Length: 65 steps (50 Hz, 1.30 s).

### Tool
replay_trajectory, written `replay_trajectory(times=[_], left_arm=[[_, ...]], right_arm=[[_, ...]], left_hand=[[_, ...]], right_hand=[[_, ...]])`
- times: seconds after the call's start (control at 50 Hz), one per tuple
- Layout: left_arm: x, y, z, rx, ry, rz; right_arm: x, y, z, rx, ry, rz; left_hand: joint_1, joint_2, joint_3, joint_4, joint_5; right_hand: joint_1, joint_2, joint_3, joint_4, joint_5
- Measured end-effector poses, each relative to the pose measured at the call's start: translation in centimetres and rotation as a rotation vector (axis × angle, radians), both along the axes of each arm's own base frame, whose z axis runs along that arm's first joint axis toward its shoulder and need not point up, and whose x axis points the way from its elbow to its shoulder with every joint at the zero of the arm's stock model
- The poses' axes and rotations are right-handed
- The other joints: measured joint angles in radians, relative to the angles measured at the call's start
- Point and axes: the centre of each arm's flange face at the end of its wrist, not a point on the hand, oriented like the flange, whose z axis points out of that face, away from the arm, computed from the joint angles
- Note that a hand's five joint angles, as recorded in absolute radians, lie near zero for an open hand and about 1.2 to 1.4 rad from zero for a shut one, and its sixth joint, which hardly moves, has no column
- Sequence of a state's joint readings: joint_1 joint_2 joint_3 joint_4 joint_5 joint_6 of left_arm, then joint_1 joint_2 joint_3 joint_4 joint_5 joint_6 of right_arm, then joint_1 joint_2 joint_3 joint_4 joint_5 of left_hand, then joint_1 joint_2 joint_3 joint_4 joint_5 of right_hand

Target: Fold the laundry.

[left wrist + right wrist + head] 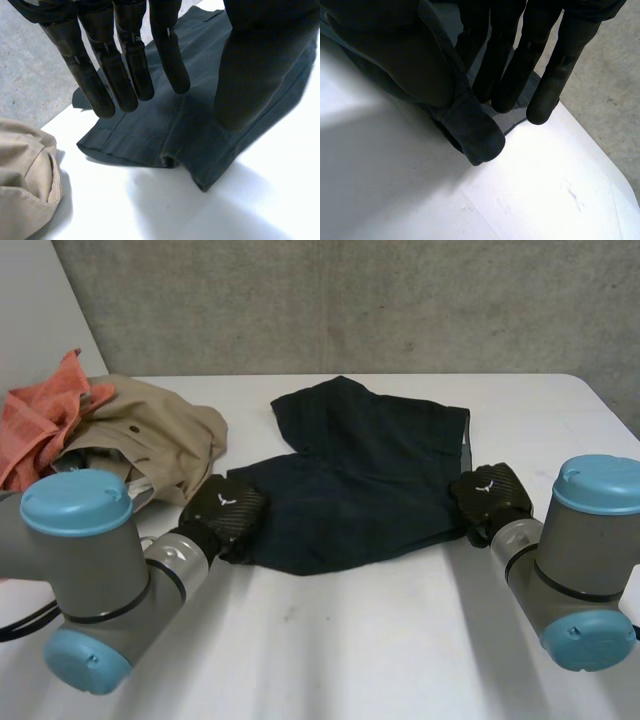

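So you've got the white surface [330,640] with the dark shorts [350,480] spread flat around the middle, a bit closer to the far edge than the near one. That's the piece in play. The rest of the laundry, a beige garment [160,435] with an orange cloth [40,425] bunched beside it, is heaped at the far left corner, well out of the way so it won't get dragged into the fold.

Your arms come in from the near edge and bracket the shorts, one per side, which makes sense if you want to lift both ends together and keep the fold even.

Left hand [225,508] sits over the shorts' left end, at the near corner of the cloth. Its fingers [125,75] are straight and spread well away from the thumb, with the fabric lying under them. It's got nothing yet.

Right hand [490,495] is on the shorts' right edge. There the hem [480,135] is rolled up off the surface against the thumb with the straight fingers just behind it, so to me it looks pinched.

I'd close the left before lifting anything.
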<state>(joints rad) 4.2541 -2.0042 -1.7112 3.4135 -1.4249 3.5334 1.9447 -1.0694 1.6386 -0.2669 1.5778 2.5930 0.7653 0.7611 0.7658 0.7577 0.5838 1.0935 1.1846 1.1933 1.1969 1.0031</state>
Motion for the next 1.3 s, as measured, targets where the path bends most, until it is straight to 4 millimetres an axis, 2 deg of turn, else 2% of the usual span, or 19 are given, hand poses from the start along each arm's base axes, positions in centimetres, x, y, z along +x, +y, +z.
replay_trajectory(times=[0.16,0.26,0.32,0.34,0.36,0.52,0.62,0.64,0.66,0.7,0.8,0.86,0.92,1.04,1.06,1.1,1.12,1.22,1.3], left_arm=[[-0.6,1.1,0.0,-0.004,0.000,-0.030],[-0.8,0.9,-1.2,0.015,-0.015,-0.035],[-0.9,0.7,-1.8,0.023,-0.024,-0.034],[-0.9,0.5,-2.0,0.025,-0.028,-0.034],[-1.0,0.4,-2.1,0.025,-0.029,-0.034],[-0.9,0.7,-0.9,0.016,-0.059,-0.035],[0.0,3.5,1.8,0.067,-0.125,-0.062],[0.5,5.0,2.7,0.106,-0.159,-0.077],[0.5,5.0,2.7,0.106,-0.159,-0.077],[1.7,8.0,3.8,0.208,-0.238,-0.113],[3.5,12.3,4.8,0.350,-0.382,-0.189],[3.7,13.1,5.0,0.350,-0.427,-0.225],[3.3,12.6,5.0,0.311,-0.428,-0.234],[0.9,8.9,5.7,0.135,-0.338,-0.212],[0.3,8.1,6.1,0.094,-0.309,-0.206],[-0.6,7.0,6.6,0.034,-0.262,-0.196],[-1.3,5.9,7.1,-0.014,-0.221,-0.188],[-4.2,1.9,7.9,-0.155,-0.072,-0.177],[-6.8,-1.6,7.1,-0.204,0.009,-0.225]], right_arm=[[0.0,0.3,0.1,0.003,-0.003,0.000],[-0.1,0.3,0.0,0.006,-0.002,0.000],[-0.1,0.4,-0.1,0.007,0.000,0.001],[-0.1,0.4,-0.1,0.008,0.001,0.001],[-0.1,0.4,-0.1,0.008,0.003,0.001],[-0.4,1.0,0.9,0.014,0.052,0.011],[-1.0,2.5,2.6,0.042,0.159,0.043],[-1.3,3.2,3.2,0.061,0.203,0.058],[-1.3,3.2,3.2,0.061,0.203,0.058],[-2.0,4.9,4.2,0.119,0.304,0.095],[-3.3,8.1,5.6,0.243,0.429,0.160],[-3.5,9.1,6.0,0.276,0.445,0.182],[-3.4,9.3,5.9,0.277,0.434,0.189],[-3.1,9.2,4.9,0.253,0.381,0.176],[-3.0,9.0,4.8,0.244,0.365,0.169],[-3.0,8.8,4.6,0.232,0.341,0.156],[-2.9,8.7,4.5,0.224,0.322,0.147],[-2.9,8.3,4.3,0.205,0.265,0.116],[-2.9,8.1,4.1,0.199,0.243,0.105]], left_hand=[[0.000,-0.001,0.000,0.000,-0.002],[0.008,0.007,0.006,0.007,0.007],[0.146,0.142,0.126,0.133,0.130],[0.320,0.308,0.291,0.304,0.298],[0.358,0.345,0.339,0.345,0.339],[0.385,0.428,0.421,0.438,0.403],[0.385,0.428,0.423,0.438,0.403],[0.385,0.428,0.424,0.438,0.403],[0.385,0.428,0.424,0.438,0.403],[0.385,0.429,0.424,0.438,0.410],[0.385,0.429,0.425,0.441,0.410],[0.385,0.429,0.425,0.441,0.410],[0.385,0.429,0.425,0.442,0.410],[0.328,0.362,0.357,0.372,0.349],[-0.043,0.019,0.016,0.045,0.034],[-0.043,0.019,0.016,0.045,0.034],[-0.358,-0.292,-0.296,-0.296,-0.300],[-0.378,-0.358,-0.359,-0.364,-0.362],[-0.374,-0.358,-0.359,-0.362,-0.361]], right_hand=[[0.000,0.000,0.000,0.000,0.000],[0.000,0.000,0.000,0.000,0.000],[0.000,0.000,0.000,0.000,0.000],[0.000,0.000,0.000,0.000,0.000],[0.000,0.000,0.000,0.000,0.000],[0.000,0.000,0.000,0.000,0.000],[0.000,0.000,0.000,0.000,0.000],[0.000,0.000,0.000,0.000,0.000],[0.000,0.000,0.000,0.000,0.000],[0.000,0.000,0.000,0.000,0.000],[0.000,0.000,0.000,0.000,0.000],[0.000,0.000,0.000,0.000,0.000],[0.000,0.000,0.000,0.000,0.000],[0.000,0.000,0.000,0.000,0.000],[0.000,0.000,0.000,0.000,0.000],[0.000,0.000,0.000,0.000,0.003],[0.000,0.000,0.000,0.000,0.004],[0.000,0.000,0.000,0.000,0.005],[0.000,0.000,0.000,0.000,0.005]])
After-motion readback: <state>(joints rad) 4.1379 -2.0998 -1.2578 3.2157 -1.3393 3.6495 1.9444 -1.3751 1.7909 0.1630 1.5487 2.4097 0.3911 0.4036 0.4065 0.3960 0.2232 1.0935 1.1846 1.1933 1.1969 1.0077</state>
